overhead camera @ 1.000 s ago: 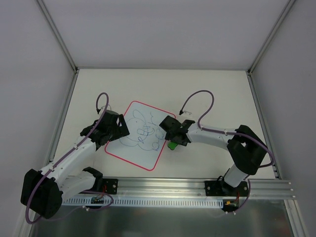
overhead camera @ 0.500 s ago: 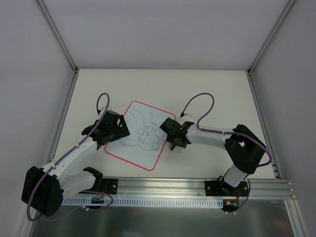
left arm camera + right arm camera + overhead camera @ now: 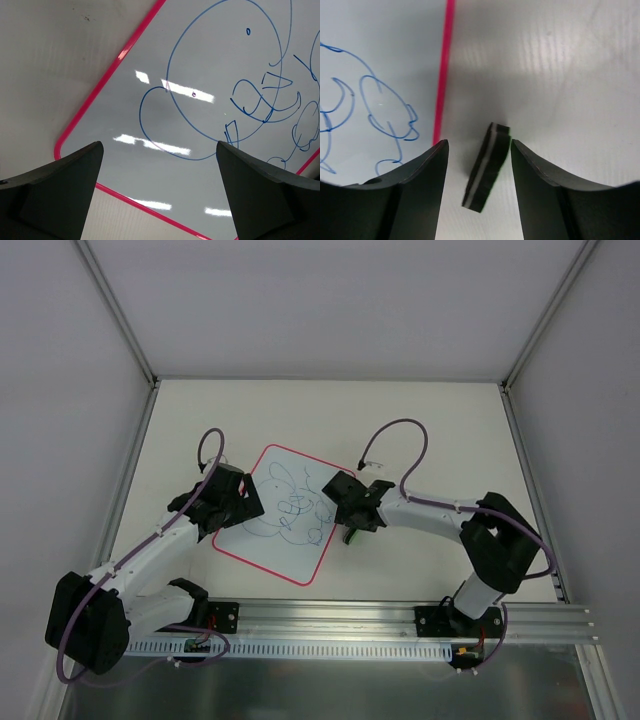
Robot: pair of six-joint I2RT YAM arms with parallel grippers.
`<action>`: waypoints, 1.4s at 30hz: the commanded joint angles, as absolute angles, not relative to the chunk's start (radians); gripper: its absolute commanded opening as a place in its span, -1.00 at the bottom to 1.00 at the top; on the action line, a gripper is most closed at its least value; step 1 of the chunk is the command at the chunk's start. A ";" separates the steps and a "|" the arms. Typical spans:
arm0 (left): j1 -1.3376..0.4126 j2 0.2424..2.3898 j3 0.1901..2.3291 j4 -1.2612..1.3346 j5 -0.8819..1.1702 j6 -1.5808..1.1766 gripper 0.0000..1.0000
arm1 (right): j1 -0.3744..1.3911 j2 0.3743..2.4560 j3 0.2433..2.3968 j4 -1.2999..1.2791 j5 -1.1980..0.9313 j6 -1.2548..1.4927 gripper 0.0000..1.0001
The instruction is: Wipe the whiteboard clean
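The whiteboard (image 3: 290, 540) lies tilted on the table, pink-bordered and covered with blue scribbles. It also shows in the left wrist view (image 3: 125, 115) and the right wrist view (image 3: 380, 50). The green eraser (image 3: 350, 537) stands on edge on the table just off the board's right edge. In the right wrist view the eraser (image 3: 487, 167) looks dark with a white stripe. My right gripper (image 3: 349, 528) (image 3: 478, 147) is open, its jaws on either side of the eraser with gaps showing. My left gripper (image 3: 232, 512) (image 3: 159, 147) is open and empty over the board's left corner.
Light walls close in the table on the left, back and right. A metal rail (image 3: 340, 615) with the arm bases runs along the near edge. Purple cables loop above both arms.
My right gripper is still over the eraser. My left gripper has stayed still at the board's left edge.
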State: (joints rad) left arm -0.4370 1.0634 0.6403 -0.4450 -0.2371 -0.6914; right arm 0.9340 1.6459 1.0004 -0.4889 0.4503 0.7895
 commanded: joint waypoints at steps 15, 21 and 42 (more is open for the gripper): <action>-0.433 1.055 0.640 -0.426 -0.216 -0.698 0.97 | 0.985 1.778 1.236 -0.587 0.442 0.678 0.16; -0.433 1.063 0.641 -0.425 -0.209 -0.696 0.97 | 0.979 1.737 1.163 -0.607 0.477 0.752 0.15; -0.434 1.074 0.630 -0.416 -0.198 -0.699 0.97 | 0.934 1.663 0.993 -0.425 0.413 0.779 -0.09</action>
State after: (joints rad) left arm -0.4374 1.0672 0.6388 -0.4305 -0.2089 -0.6914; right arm 0.9363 1.7061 1.0016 -0.4438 0.3866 0.7727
